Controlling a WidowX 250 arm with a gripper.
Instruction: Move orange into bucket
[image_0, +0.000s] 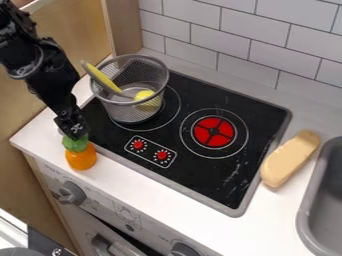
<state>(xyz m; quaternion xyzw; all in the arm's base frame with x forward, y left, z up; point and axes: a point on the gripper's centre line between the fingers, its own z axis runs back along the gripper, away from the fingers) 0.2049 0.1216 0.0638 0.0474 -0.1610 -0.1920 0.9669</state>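
Note:
The black gripper (72, 129) hangs at the left of the camera view, directly over the green top of the orange toy (81, 158). That toy stands upright on the white counter's front left part, beside the stove edge, and its green top meets the gripper's lower end. How the gripper stands around the top cannot be made out. A grey wire-mesh bucket (159, 74) rests on the back left burner, up and to the right of the gripper. Inside it are a yellow round thing (144, 95) and a yellow-handled utensil (100, 79) leaning on the rim.
The black stove top (220, 186) has a red burner (214, 131) and two red knobs. A tan, loaf-shaped toy (290, 158) lies on the counter to its right, next to a grey sink (306, 210). White tiles line the back, and a wooden panel stands at the left.

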